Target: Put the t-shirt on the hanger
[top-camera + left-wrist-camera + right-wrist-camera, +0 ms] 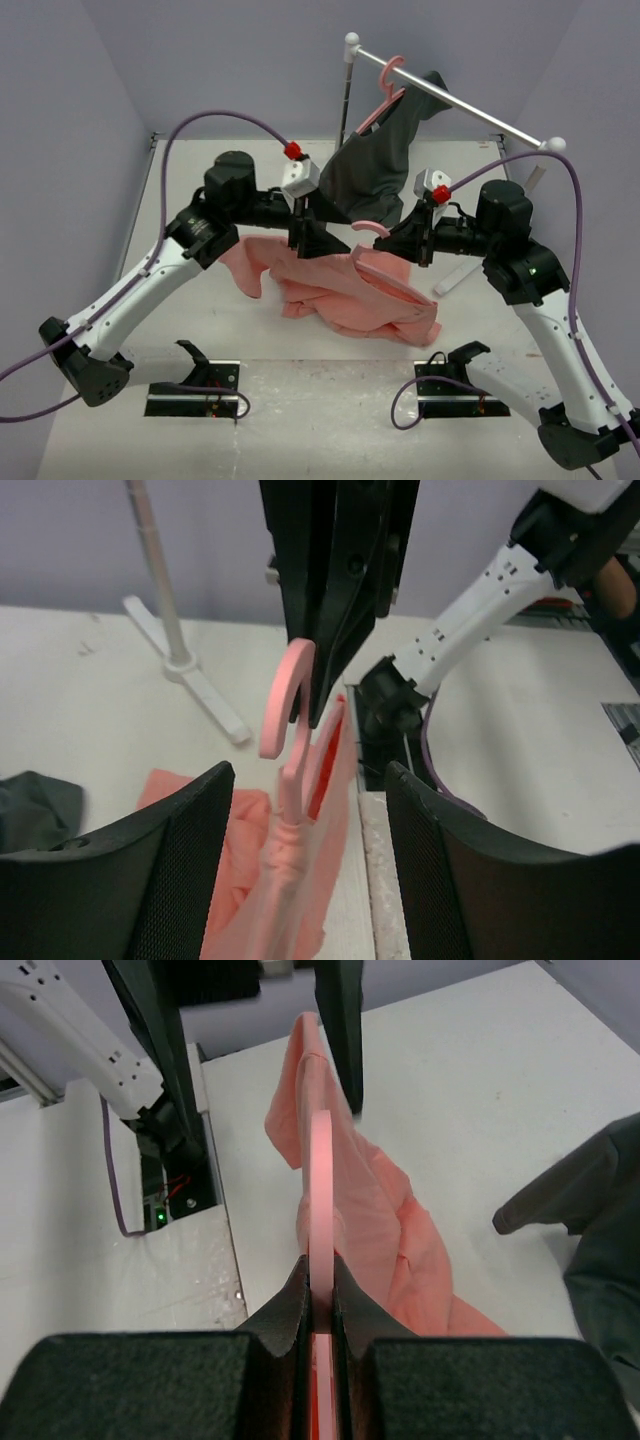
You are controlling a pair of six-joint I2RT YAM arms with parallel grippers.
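My right gripper (320, 1275) is clamped on the hanger (320, 1180). I hold it edge-on and lifted above the table (330, 400), with its hook (283, 695) pointing up. My left gripper (308, 775) faces it from the left with its fingers (190, 860) spread wide and gripping nothing. The hanger's neck and a fold of the t-shirt (350, 295) hang in the gap between them.

The t-shirt hangs from the hanger between my two arms, and one part of it is drawn up along the hanger.

As I judge it, the step is to pass the hanger from the right gripper to the left. To do that well I should hold the hanger steady and level with the right gripper. The left should close on the hanger by its hook before the right lets go, so the cloth does not slide off.

One hanger shoulder is buried in cloth, so I cannot tell whether it sits inside the neck opening. I cannot make out the collar or the sleeves in the crumpled cloth. My own fingers cut off the lower hanger in the right wrist view. Far behind, a dark grey garment (375, 165) hangs from the rail (470, 108) on a second pink hanger (388, 78)
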